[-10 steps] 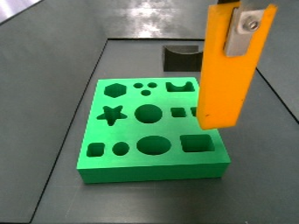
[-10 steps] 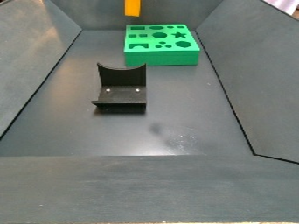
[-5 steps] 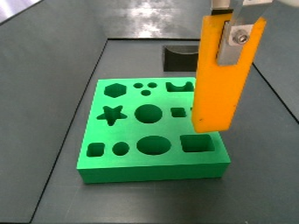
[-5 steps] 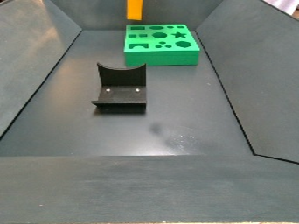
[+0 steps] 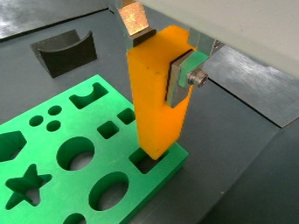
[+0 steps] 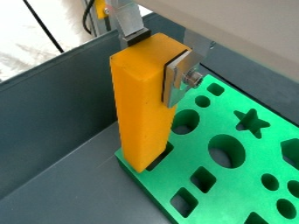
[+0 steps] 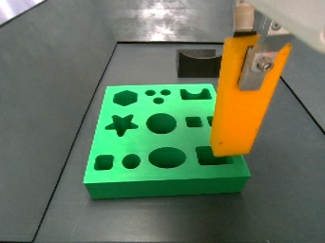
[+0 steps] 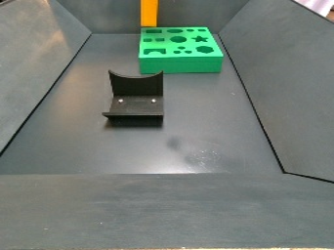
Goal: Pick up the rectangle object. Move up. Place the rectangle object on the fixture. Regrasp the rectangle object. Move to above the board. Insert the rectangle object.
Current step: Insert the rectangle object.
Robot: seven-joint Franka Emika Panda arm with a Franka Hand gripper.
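Note:
The gripper (image 5: 158,57) (image 6: 156,57) (image 7: 254,57) is shut on the upper part of the rectangle object (image 5: 155,109) (image 6: 138,105) (image 7: 238,100), an orange-yellow block held upright over the board (image 5: 47,144) (image 6: 243,168) (image 7: 140,142) (image 8: 183,62). The block's lower end hovers just above a rectangular hole at a corner of the green board. In a side view only a short piece of the block (image 8: 148,12) shows, behind the board. The fixture (image 5: 65,52) (image 7: 197,64) (image 8: 133,98) stands apart from the board, with nothing on it.
The board carries several other cut-outs, among them a star (image 7: 122,123) and a round hole (image 7: 162,121). Sloping dark walls (image 8: 39,68) close in the floor on both sides.
The gripper has come down with the rectangle object, whose lower end has dropped closer to the corner hole. The fixture and board have not moved.

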